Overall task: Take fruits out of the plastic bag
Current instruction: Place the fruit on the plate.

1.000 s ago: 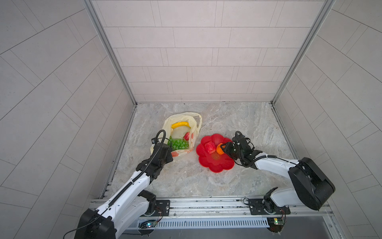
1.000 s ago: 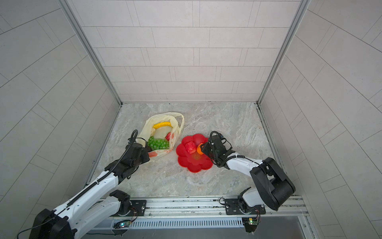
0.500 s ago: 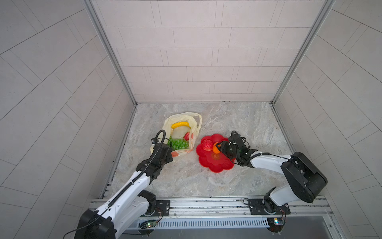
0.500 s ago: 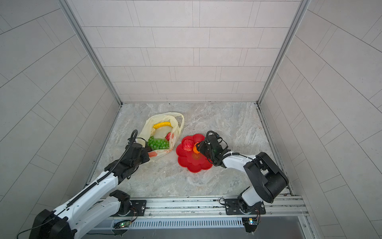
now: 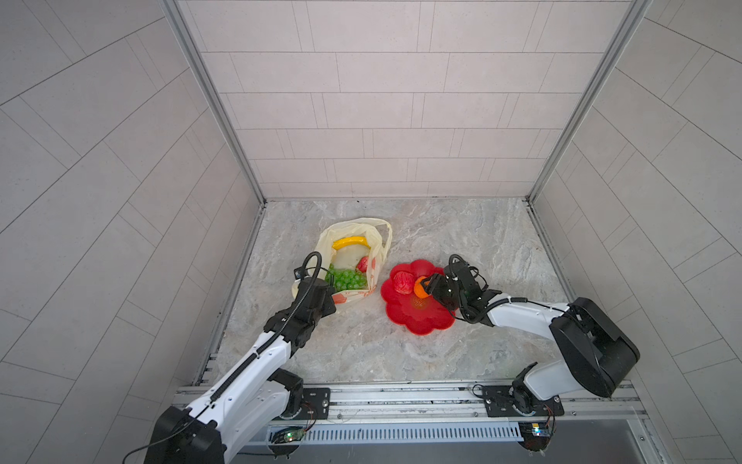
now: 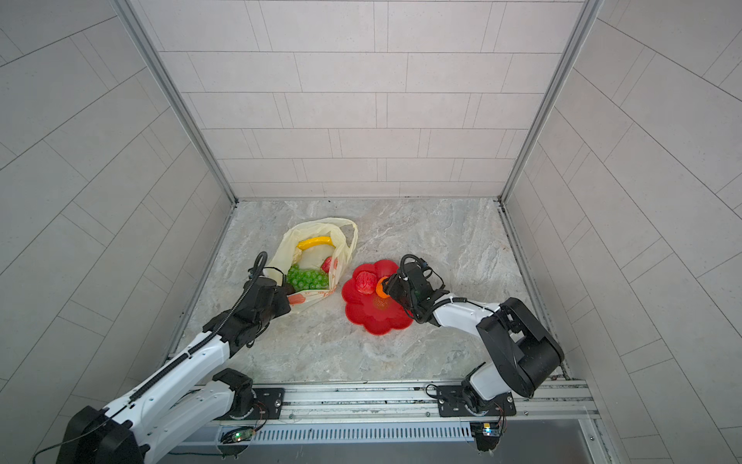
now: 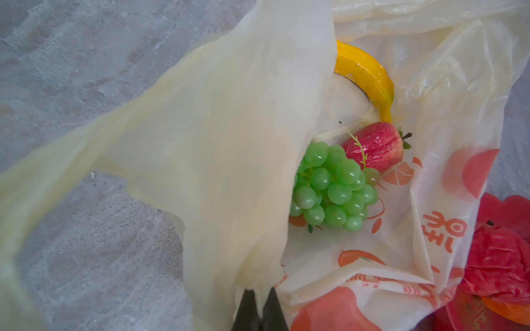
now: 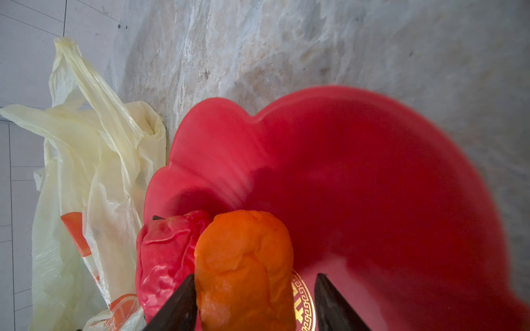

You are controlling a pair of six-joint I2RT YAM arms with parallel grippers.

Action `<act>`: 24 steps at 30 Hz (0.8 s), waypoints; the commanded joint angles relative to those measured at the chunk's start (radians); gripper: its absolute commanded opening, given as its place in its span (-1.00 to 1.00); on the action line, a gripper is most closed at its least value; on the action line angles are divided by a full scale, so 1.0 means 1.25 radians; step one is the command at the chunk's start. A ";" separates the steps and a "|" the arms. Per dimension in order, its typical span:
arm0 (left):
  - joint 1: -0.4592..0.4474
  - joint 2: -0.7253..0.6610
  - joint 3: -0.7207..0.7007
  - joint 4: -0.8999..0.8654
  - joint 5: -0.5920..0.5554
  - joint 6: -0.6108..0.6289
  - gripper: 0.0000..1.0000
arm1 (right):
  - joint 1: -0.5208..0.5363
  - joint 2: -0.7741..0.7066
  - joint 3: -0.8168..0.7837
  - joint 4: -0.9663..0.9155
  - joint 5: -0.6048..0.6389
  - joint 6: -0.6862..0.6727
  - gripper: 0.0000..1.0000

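Just right of centre in a top view, the right gripper (image 5: 429, 286) stands parted around the orange (image 5: 419, 291) on the red dish (image 5: 417, 325), one jaw touching; it should lift straight off. The left gripper (image 7: 259, 298) clamps the rim of the plastic bag (image 5: 353, 231), left of centre; best held steady.

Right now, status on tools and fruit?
Left tool shut on plastic bag. Right tool open around orange in red dish. Banana, grapes, strawberry in bag.
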 commanded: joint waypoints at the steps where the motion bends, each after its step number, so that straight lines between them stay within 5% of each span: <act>1: 0.000 -0.007 0.006 -0.007 -0.017 0.008 -0.92 | 0.002 -0.020 -0.015 -0.083 0.044 0.005 0.26; 24: 0.000 0.002 0.000 0.004 -0.018 0.000 -0.92 | 0.028 -0.098 0.088 -0.252 0.114 -0.106 0.36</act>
